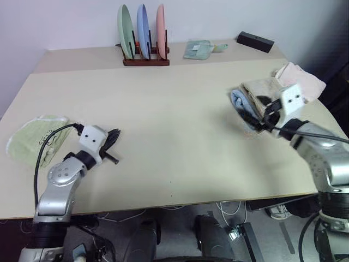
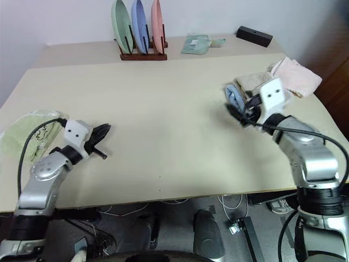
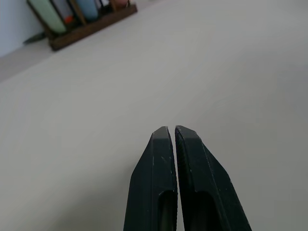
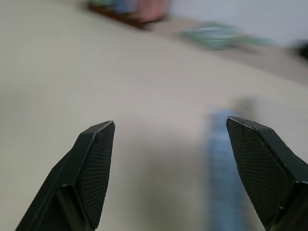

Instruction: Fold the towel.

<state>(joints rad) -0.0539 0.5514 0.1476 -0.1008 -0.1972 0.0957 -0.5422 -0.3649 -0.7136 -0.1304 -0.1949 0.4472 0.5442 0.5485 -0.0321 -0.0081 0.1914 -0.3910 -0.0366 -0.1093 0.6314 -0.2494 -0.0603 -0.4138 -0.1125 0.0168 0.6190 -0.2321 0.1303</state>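
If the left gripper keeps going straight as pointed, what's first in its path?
Probably nothing near: the left gripper, jaws shut, points over bare table. The plate rack sits off to one side, depth unclear.

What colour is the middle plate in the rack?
Blue plate; clearest in the left eye view.

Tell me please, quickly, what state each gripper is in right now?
Left gripper: shut, holding nothing.
Right gripper: open, holding nothing.

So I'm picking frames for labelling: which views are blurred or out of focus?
Right wrist view: motion-smeared background, blue towel streaked, fingers sharp. Left wrist view: fingers crisp, plate rack soft. Both eye views: evenly lit, reasonably sharp.
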